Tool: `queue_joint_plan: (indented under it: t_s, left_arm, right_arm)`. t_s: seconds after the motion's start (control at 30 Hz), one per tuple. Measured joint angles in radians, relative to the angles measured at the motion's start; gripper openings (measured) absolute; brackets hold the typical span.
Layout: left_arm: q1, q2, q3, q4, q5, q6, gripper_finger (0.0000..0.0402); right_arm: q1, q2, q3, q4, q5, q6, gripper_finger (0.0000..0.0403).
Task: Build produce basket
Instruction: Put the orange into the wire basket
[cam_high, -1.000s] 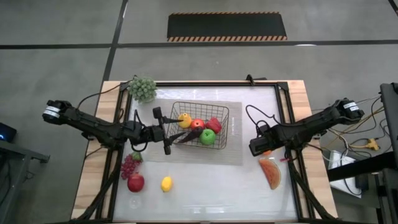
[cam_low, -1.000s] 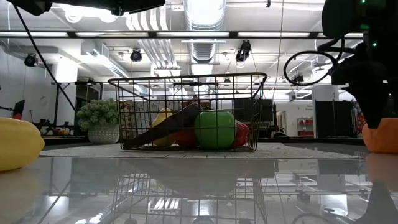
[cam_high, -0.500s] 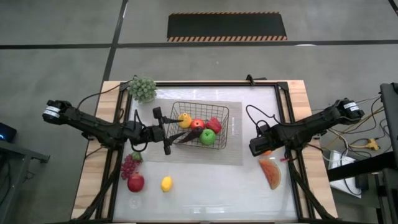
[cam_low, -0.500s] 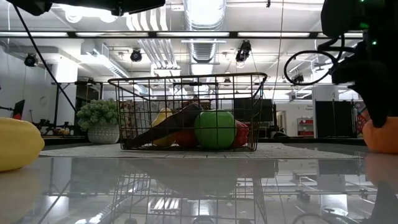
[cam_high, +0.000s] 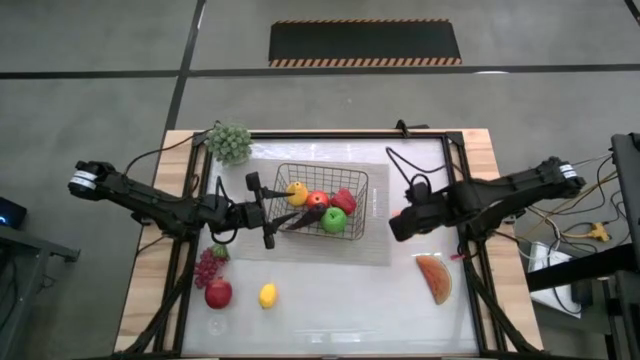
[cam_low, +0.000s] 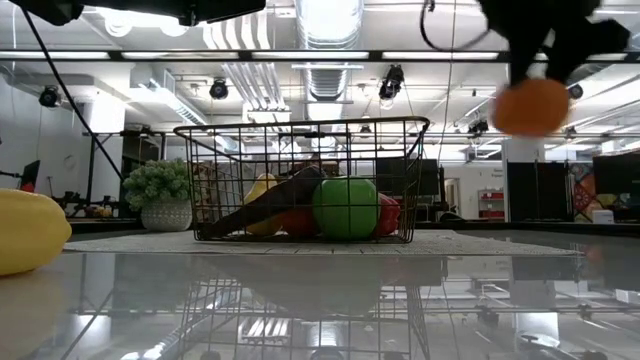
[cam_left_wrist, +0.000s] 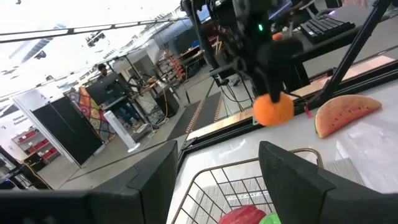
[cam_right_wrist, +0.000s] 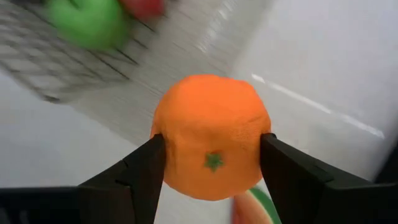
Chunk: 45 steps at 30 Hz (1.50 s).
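- On our left side of the table, well clear of the basket, three pieces of produce wait: the dark-red grapes (cam_high: 207, 266), a red apple (cam_high: 218, 293) and a yellow lemon (cam_high: 267, 295). None has moved in the last second.
- Our left gripper (cam_high: 266, 210) stays high above the left end of the basket (cam_high: 356, 226), in the same place as a second ago. From its wrist camera we see its fingers (cam_left_wrist: 292, 186) spread apart with nothing between them.
- The basket sits mid-table on a grey mat (cam_high: 378, 205) and already holds a yellow pear (cam_high: 297, 192), a second red apple (cam_high: 317, 200), a red pepper (cam_high: 344, 200), a green fruit (cam_high: 334, 219) and a purple eggplant (cam_high: 300, 219).
- What has changed is on our right: a second ago the right gripper (cam_right_wrist: 211, 163) stood wide open low over the orange (cam_right_wrist: 211, 144) on the table; now its fingers pinch the orange on both sides, and the fruit hangs high above the tabletop in the low view.
- The right arm has also shifted toward the basket, so we judge the pick done and the carry under way; the drop into the basket is not yet made.
- The watermelon slice (cam_high: 434, 277) lies on the table at the right, untouched, so four pieces remain after the orange.
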Motion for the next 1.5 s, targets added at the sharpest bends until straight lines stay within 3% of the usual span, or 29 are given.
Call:
queue_joint_plan:
  t_s: [0.2, 0.6, 0.8, 1.13, 1.5]
  left_arm:
    - [0.0, 0.0, 0.0, 0.001, 0.0, 0.004, 0.0208]
    - [0.0, 0.0, -0.001, 0.001, 0.0, 0.016, 0.0208]
    - [0.0, 0.0, -0.001, 0.0, 0.0, 0.016, 0.0208]
    - [0.0, 0.0, -0.001, 0.0, 0.0, 0.016, 0.0208]
    - [0.0, 0.0, -0.001, -0.006, 0.0, 0.017, 0.0208]
  right_arm:
    - [-0.014, 0.108, 0.203, 0.0, 0.058, -0.171, 0.0225]
    - [-0.087, 0.411, 0.662, -0.092, 0.057, -0.75, 0.0226]
    - [-0.134, 0.539, 0.837, -0.118, 0.027, -0.926, 0.0226]
    - [-0.199, 0.686, 0.88, -0.17, -0.058, -1.12, 0.0226]
    - [-0.235, 0.788, 0.871, -0.203, -0.133, -1.195, 0.0226]
